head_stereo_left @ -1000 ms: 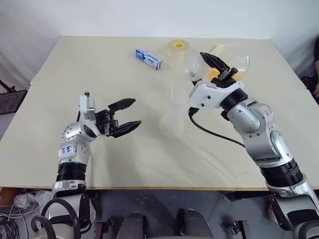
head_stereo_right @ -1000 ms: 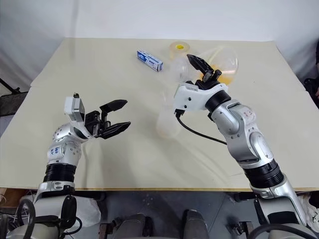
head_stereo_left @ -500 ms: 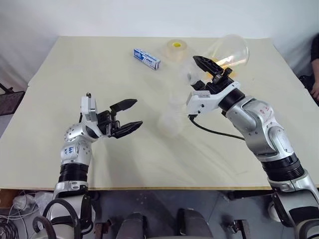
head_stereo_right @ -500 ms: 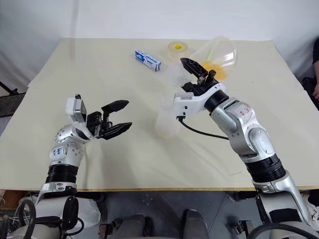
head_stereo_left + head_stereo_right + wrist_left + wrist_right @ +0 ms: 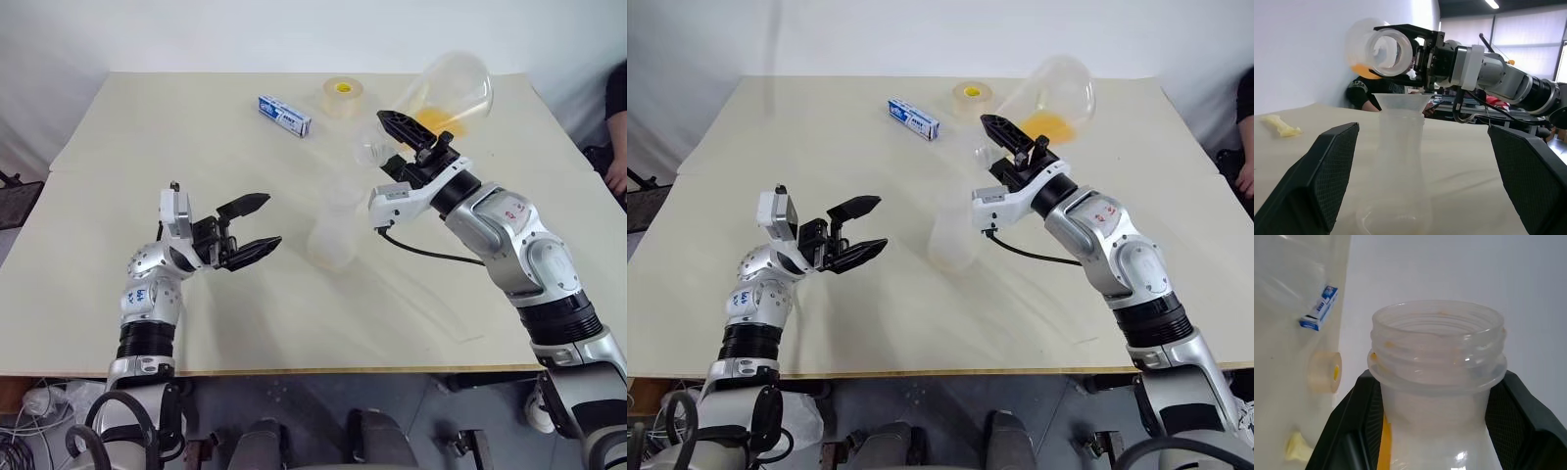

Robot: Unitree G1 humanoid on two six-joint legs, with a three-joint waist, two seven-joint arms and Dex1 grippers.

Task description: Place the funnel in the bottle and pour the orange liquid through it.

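The clear bottle (image 5: 331,240) stands upright mid-table with the clear funnel (image 5: 1400,101) seated in its mouth. My right gripper (image 5: 400,135) is shut on the neck of a large clear flask (image 5: 453,88). The flask is held tipped in the air just behind and above the funnel, base raised and open mouth (image 5: 1387,45) turned toward the funnel. The orange liquid (image 5: 437,119) lies pooled in the flask's round body. To the left of the bottle, my left gripper (image 5: 267,221) stands open and empty, its fingers (image 5: 1327,171) pointing at the bottle.
A blue-and-white box (image 5: 285,115) and a tape roll (image 5: 342,96) lie at the table's back. A pale yellow stick (image 5: 1281,126) lies on the table beyond the bottle. A person (image 5: 616,127) sits at the right edge.
My right wrist has rolled and lifted the flask's base, so the flask is tipped further with its mouth toward the funnel. The left arm has stayed still.
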